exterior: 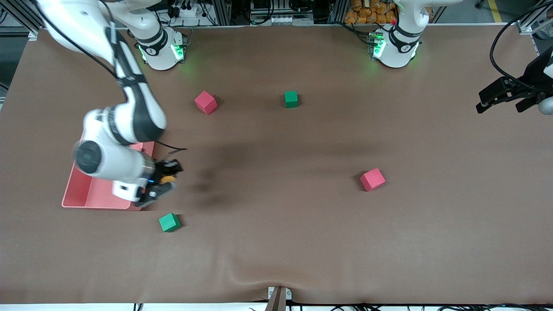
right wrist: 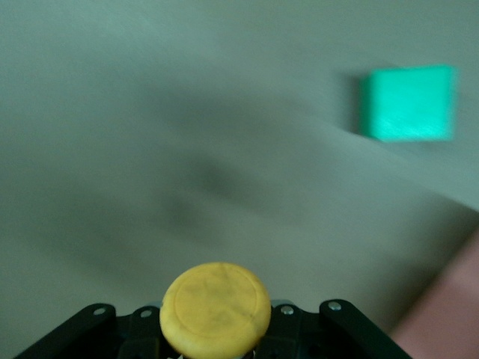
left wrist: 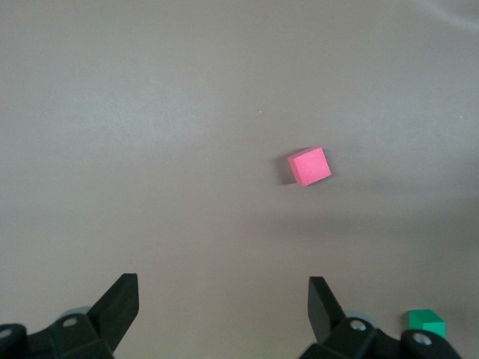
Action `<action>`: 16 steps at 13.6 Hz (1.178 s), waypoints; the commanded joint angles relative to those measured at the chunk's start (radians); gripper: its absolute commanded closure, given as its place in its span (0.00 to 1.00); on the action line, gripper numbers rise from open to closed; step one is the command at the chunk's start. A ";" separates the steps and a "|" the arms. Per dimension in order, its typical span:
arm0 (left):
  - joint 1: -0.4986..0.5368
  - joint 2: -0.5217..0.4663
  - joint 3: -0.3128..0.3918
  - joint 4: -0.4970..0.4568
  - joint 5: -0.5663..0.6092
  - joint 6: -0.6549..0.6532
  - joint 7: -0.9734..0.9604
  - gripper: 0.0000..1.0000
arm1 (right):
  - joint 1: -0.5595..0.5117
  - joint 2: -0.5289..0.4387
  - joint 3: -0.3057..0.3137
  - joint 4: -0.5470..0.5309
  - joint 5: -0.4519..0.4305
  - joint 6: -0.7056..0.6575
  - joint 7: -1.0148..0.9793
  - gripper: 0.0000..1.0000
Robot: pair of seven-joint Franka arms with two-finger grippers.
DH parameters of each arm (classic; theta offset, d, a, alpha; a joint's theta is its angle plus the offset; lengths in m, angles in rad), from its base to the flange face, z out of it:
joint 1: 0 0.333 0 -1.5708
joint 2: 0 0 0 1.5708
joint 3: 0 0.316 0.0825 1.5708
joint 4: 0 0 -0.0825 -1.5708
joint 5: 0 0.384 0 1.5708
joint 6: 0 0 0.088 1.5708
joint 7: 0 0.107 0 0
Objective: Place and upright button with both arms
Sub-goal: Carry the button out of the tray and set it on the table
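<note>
The button, with a round orange cap, is held in my right gripper. The gripper is shut on the button's dark body, and the cap faces outward. In the front view the cap shows between the black fingers, well above the table beside the pink tray. My left gripper is open and empty at the left arm's end of the table. Its two fingers stand wide apart in the left wrist view, over bare table.
A green cube lies nearer the front camera than the right gripper and shows in the right wrist view. A pink cube and a green cube lie near the bases. Another pink cube shows in the left wrist view.
</note>
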 commanded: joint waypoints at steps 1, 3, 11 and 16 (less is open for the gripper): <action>0.000 0.003 0.001 0.011 -0.022 -0.015 0.019 0.00 | 0.124 0.156 -0.013 0.215 0.020 -0.015 0.171 0.84; 0.003 0.003 0.001 0.010 -0.022 -0.016 0.019 0.00 | 0.182 0.195 -0.011 0.241 0.020 0.026 0.330 0.84; 0.005 0.003 0.001 0.008 -0.022 -0.015 0.020 0.00 | 0.399 0.348 -0.013 0.305 0.015 0.251 0.744 0.84; 0.003 0.007 0.000 0.008 -0.022 -0.015 0.019 0.00 | 0.443 0.393 -0.016 0.315 0.012 0.301 0.809 0.81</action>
